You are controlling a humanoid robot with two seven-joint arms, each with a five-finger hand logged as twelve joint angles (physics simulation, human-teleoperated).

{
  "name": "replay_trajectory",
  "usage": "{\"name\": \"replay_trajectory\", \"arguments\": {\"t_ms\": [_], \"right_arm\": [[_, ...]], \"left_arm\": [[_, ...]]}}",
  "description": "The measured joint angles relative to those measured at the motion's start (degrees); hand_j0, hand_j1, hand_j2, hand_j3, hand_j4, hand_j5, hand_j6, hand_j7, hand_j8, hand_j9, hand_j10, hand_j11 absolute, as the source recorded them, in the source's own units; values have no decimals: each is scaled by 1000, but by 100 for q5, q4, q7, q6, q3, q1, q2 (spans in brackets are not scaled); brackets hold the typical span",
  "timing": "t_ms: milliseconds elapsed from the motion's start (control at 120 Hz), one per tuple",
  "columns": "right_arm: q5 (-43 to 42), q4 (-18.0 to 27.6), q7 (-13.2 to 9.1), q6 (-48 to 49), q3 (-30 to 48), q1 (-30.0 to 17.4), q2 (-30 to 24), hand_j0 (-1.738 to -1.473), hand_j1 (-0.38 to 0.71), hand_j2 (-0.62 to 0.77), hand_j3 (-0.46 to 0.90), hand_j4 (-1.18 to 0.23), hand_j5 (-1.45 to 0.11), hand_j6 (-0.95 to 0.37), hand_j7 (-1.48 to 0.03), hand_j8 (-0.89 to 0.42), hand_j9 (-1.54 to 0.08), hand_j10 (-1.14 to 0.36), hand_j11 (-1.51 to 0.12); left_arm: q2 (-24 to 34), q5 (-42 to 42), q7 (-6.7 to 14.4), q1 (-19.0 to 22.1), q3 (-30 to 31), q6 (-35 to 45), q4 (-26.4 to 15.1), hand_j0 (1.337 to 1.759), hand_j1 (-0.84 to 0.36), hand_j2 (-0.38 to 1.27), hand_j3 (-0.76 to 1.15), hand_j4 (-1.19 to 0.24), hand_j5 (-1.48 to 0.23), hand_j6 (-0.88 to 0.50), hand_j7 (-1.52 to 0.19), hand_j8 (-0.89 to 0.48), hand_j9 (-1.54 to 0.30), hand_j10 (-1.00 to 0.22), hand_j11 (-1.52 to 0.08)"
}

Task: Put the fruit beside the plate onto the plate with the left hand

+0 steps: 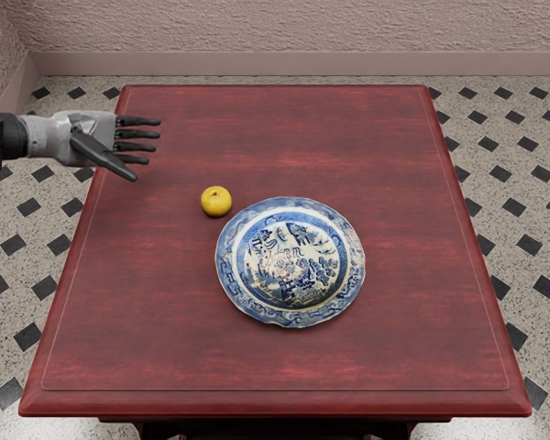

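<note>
On a red wooden table [165, 302] over checkered floor [522, 183], the left hand [110, 139] hovers with fingers spread.

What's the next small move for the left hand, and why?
Probably carry the left hand right and down-picture to hover over the yellow fruit: its fingers are spread, holding nothing, and the fruit sits off the plate, by its upper-left rim.

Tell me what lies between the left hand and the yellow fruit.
Nothing: the head view shows only bare red table between the open left hand and the yellow fruit.
</note>
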Motion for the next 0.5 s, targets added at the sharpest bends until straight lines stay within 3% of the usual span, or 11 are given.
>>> {"name": "replay_trajectory", "arguments": {"t_ms": [192, 342, 500], "right_arm": [[-5, -4, 10, 0, -2, 0, 0, -1658, -314, -6, 0, -30, -38, -30, -38, -30, -38, -29, -38], [-6, -5, 0, 0, -4, -6, 0, -1658, -314, -6, 0, -30, -38, -30, -38, -30, -38, -30, -38], [-6, -5, -3, 0, -5, -8, 0, -1658, -314, -6, 0, -30, -38, -30, -38, -30, -38, -29, -38]], "left_arm": [[13, 79, 1, -179, 7, -1, -10, 1658, 349, 0, 0, 0, 0, 1, 0, 1, 0, 1, 0], [4, 1017, 1, -639, 8, 1, -57, 1658, 349, 0, 0, 0, 0, 0, 0, 0, 0, 0, 0], [-5, 2085, 3, -1136, 29, 1, -441, 1658, 349, 0, 0, -1, 0, 0, 0, 0, 0, 0, 0]]}}
